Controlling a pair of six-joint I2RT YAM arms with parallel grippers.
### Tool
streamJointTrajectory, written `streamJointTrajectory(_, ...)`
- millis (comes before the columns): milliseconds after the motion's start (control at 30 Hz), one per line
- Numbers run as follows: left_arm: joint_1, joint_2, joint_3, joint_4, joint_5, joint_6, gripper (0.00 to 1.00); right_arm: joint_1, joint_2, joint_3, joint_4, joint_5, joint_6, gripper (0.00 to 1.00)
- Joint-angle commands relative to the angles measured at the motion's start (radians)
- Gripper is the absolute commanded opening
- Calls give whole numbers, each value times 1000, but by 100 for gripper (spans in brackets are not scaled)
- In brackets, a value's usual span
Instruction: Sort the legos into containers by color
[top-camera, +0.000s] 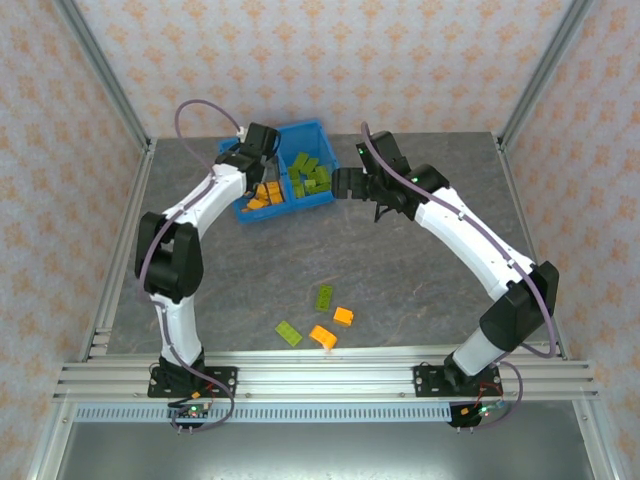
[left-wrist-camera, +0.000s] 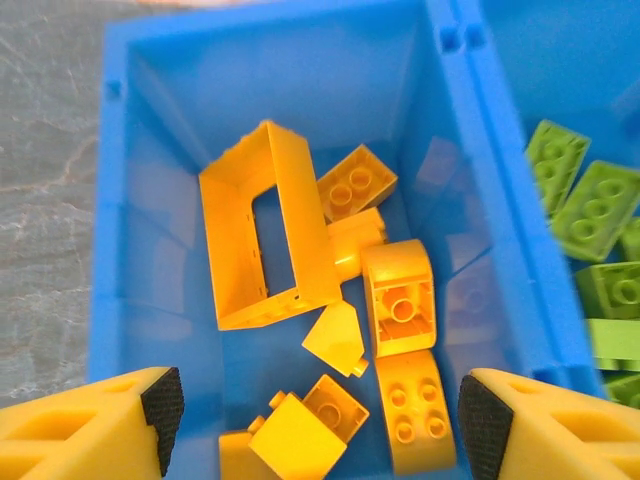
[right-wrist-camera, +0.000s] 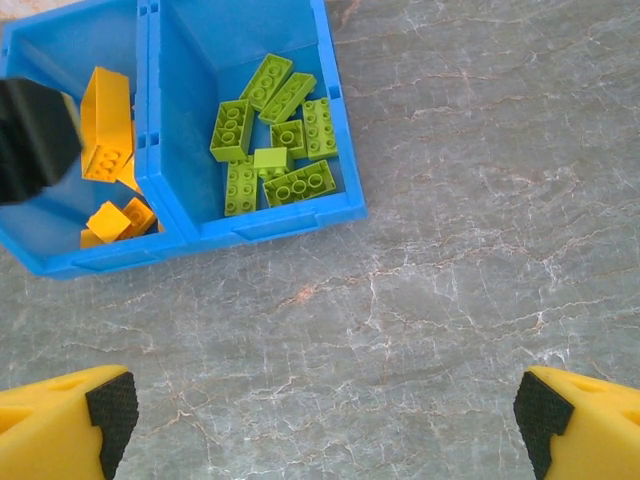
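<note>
Several orange legos (left-wrist-camera: 400, 300) | left bin compartment (left-wrist-camera: 160, 210) | beneath spread left claw (left-wrist-camera: 324, 420)

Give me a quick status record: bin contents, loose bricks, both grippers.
bin: blue bin, two compartments split by a middle wall
left compartment: orange bricks
right compartment: green bricks
loose on table: two loose green bricks and two loose orange bricks, near the arm bases
left gripper: open, above the orange compartment, holding nothing
right gripper: open, above bare table beside the bin, holding nothing
left to sort: the four loose bricks
</note>
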Motion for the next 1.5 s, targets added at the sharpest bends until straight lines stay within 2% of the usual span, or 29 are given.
streamJointTrajectory(0, 10, -152, -24, 27, 30, -11, 76, 1, -21, -42, -67, -26, 17, 97)
streamJointTrajectory(100, 10, -263, -65, 27, 73, 4, 76, 11, -42, -129, -71, -147, 54, 94)
streamJointTrajectory(233, 9, -405, -142, 7, 111, 48, 78, 76, -37, -226, -108, -259, 146, 92)
streamJointTrajectory(400, 10, -541, -263, -24, 107, 87, 82, 210, 12, -300, -128, -301, 266, 92)
streamJointTrajectory(533, 10, -604, -339, -18, 93, 76, 86, 285, 81, -314, -142, -304, 290, 98)
streamJointTrajectory(667, 10, -615, -376, -2, 99, 45, 91, 313, 153, -317, -126, -281, 291, 100)
streamJointTrajectory(867, 10, -605, -402, 27, 139, 9, 95, 319, 293, -268, -102, -253, 282, 94)
streamJointTrajectory(967, 10, -603, -400, 24, 146, 13, 96, 319, 342, -245, -108, -243, 292, 89)
streamJointTrajectory(1300, 9, -596, -407, 22, 179, 23, 96, 319, 377, -227, -139, -198, 297, 46)
streamJointTrajectory(1467, 10, -602, -409, 38, 215, 31, 97, 318, 343, -202, -145, -120, 284, 30)
